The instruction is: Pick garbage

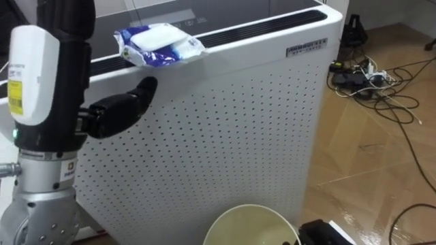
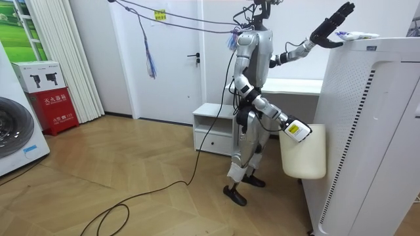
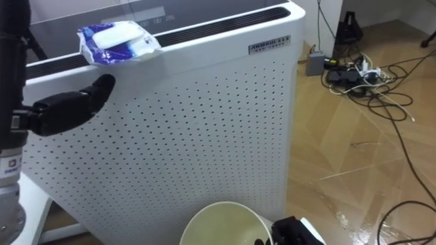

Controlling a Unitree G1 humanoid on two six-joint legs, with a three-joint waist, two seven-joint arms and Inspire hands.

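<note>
Blue-white packet (image 1: 160, 42) lies on the purifier (image 1: 238, 136) top.
Left hand (image 1: 116, 112) just beside it, before purifier's front; fingers straight, together, gripping nothing.

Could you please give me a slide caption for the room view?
Open left robot hand hovers by the packet atop a white appliance; a cream bin hangs at the robot's right arm.

Room setting. A tall white perforated cabinet (image 1: 225, 136) rises just beside the left hand (image 2: 333, 25). Below the hand lies a wood-plank floor (image 2: 98, 157), with tangled cables (image 1: 371, 78) beyond the cabinet. Well behind the hand: white walls (image 2: 92, 39), a white door (image 2: 174, 65), a low white shelf (image 2: 213, 128), and a washing machine (image 2: 16, 131) farthest off.
</note>
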